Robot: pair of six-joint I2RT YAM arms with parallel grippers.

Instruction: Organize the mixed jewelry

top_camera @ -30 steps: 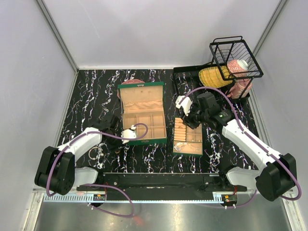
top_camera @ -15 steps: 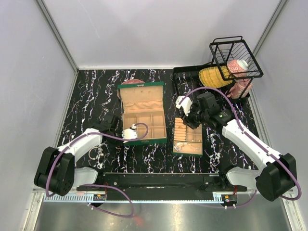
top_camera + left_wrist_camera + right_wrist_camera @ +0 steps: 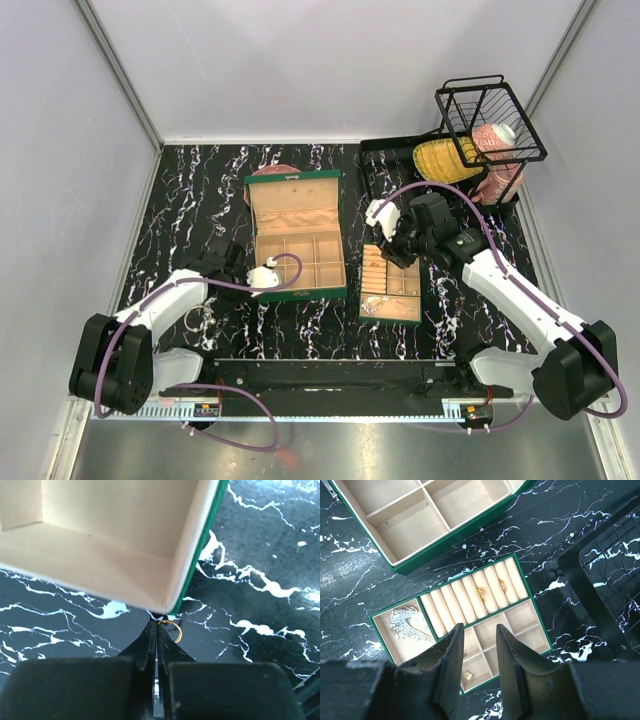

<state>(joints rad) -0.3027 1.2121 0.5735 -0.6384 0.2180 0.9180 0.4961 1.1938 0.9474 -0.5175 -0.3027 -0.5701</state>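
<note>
My left gripper (image 3: 156,625) is shut on a small gold ring (image 3: 172,630), pinching it at the tips just above the black marble table, at the front left corner of the open green box (image 3: 207,545). In the top view this gripper (image 3: 262,279) sits at that box's (image 3: 296,295) corner. My right gripper (image 3: 480,628) is open and empty, hovering over the small divided tray (image 3: 522,620). The tray holds a silvery chain (image 3: 407,622), two gold rings (image 3: 481,594) on its rolls and a gold piece (image 3: 467,675). The right gripper also shows in the top view (image 3: 392,243).
A black wire basket (image 3: 490,120) with a pink item stands at the back right. A black tray (image 3: 385,165) with a yellow object (image 3: 438,158) lies beside it. A pink object (image 3: 272,171) lies behind the green box.
My left arm has shifted slightly left at the box's front left corner. The right arm has not moved.
</note>
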